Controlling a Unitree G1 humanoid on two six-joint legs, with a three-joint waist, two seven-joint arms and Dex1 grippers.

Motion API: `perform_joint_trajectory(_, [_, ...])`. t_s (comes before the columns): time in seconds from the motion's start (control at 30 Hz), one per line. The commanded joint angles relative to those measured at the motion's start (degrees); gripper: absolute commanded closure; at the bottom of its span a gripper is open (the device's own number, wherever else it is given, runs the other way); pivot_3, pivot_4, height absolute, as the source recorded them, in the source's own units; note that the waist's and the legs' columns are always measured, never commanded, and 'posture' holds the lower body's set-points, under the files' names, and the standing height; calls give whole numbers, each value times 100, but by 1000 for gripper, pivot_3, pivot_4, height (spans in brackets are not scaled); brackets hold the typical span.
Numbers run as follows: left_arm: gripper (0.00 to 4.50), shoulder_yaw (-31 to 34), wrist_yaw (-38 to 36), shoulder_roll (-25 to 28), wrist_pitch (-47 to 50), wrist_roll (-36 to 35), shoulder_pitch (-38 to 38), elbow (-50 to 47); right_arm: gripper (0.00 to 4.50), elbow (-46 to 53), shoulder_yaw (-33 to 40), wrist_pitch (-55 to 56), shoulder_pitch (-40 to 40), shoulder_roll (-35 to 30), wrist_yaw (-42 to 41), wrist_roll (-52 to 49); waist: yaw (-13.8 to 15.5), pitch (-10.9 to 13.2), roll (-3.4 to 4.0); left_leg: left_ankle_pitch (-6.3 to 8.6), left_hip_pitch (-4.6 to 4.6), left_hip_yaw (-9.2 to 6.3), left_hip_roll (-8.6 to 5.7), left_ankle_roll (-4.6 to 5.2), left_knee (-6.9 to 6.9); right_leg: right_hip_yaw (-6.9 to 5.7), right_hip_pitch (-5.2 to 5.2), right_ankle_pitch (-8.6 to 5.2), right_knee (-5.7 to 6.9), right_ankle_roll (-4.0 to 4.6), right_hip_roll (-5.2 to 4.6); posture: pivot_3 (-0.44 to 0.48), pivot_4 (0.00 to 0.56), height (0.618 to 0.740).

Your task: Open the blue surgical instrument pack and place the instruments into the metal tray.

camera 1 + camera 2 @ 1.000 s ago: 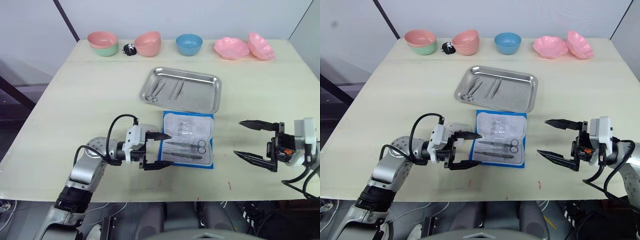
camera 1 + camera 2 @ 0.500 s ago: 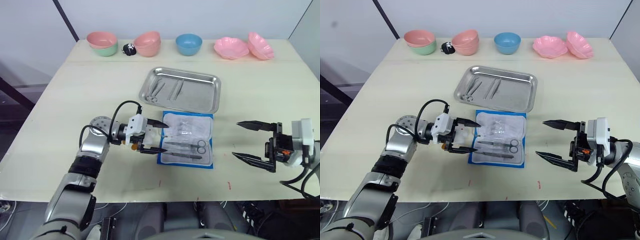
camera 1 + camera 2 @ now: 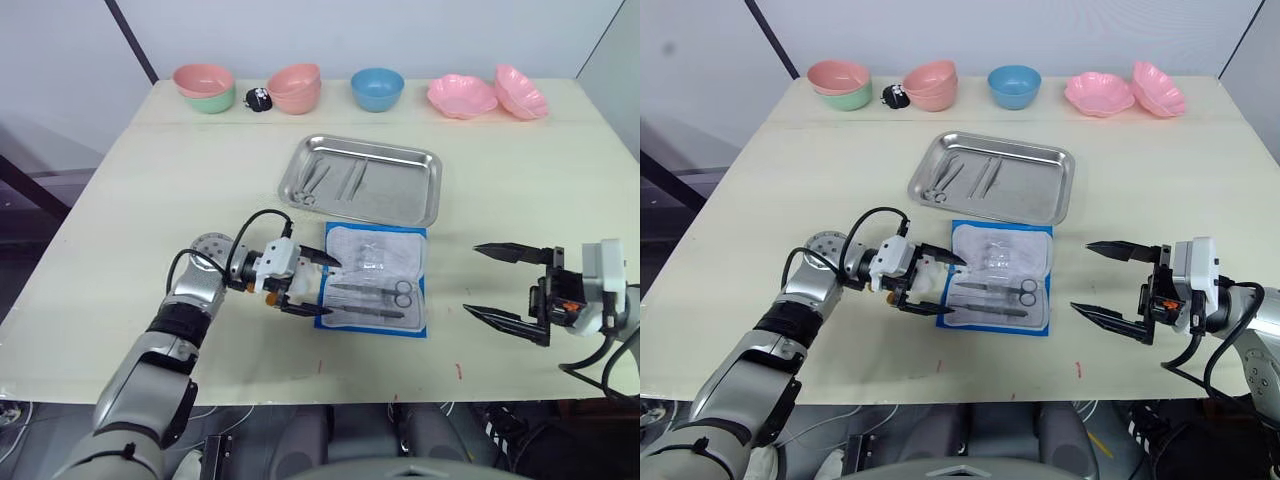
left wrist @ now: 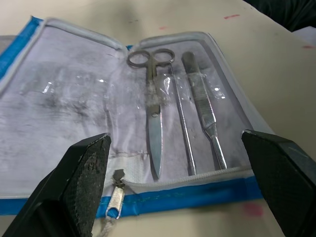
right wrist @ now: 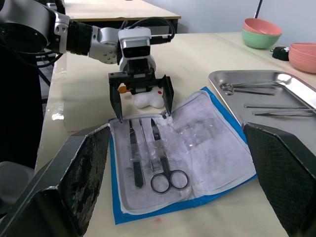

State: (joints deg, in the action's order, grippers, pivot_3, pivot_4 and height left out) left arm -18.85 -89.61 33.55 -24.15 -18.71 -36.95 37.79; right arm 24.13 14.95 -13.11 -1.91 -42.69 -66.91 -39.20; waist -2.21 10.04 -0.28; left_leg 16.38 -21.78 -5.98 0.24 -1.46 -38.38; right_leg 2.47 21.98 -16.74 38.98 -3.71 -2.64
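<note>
The blue surgical instrument pack (image 3: 380,250) lies unfolded in front of the metal tray (image 3: 400,198), pale lining up. Three slim silver instruments rest in its near half: scissors (image 4: 154,129), a thin probe-like tool (image 4: 183,133) and a flat-handled tool (image 4: 204,112). More instruments (image 3: 314,180) lie in the tray's left part. My left gripper (image 3: 328,288) is open at the pack's left edge, one finger over the lining and one at the blue border. Right of the pack, my right gripper (image 3: 470,279) hangs open and apart from it, holding nothing.
A white toy (image 5: 147,98) with orange feet sits under my left gripper beside the pack. Along the far edge stand a pink-on-green bowl stack (image 3: 205,86), a small black object (image 3: 260,98), pink bowls (image 3: 296,88), a blue bowl (image 3: 377,88) and two pink dishes (image 3: 463,96).
My left gripper has moved a little away from me and turned, still at the pack's left edge. The right gripper has barely moved.
</note>
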Motion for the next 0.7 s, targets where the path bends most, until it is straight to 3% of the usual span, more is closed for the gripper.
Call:
perform_joint_trajectory(0.03, [0, -105, -289, -135, -150, 218, 42, 348, 48, 244, 18, 113, 50, 8, 30, -28, 3, -2, 4, 0, 5, -1, 0, 0, 0, -1, -8, 0, -2, 0, 0, 0, 150, 740])
perform_joint_trajectory(0.7, [0, -327, 24, -653, 847, 1049, 553, 814, 48, 444, -365, -109, 305, -80, 329, 96, 12, -156, 142, 3, 38, 6, -11, 4, 4, 7, -47, -2, -15, -2, -4, 0, 150, 740])
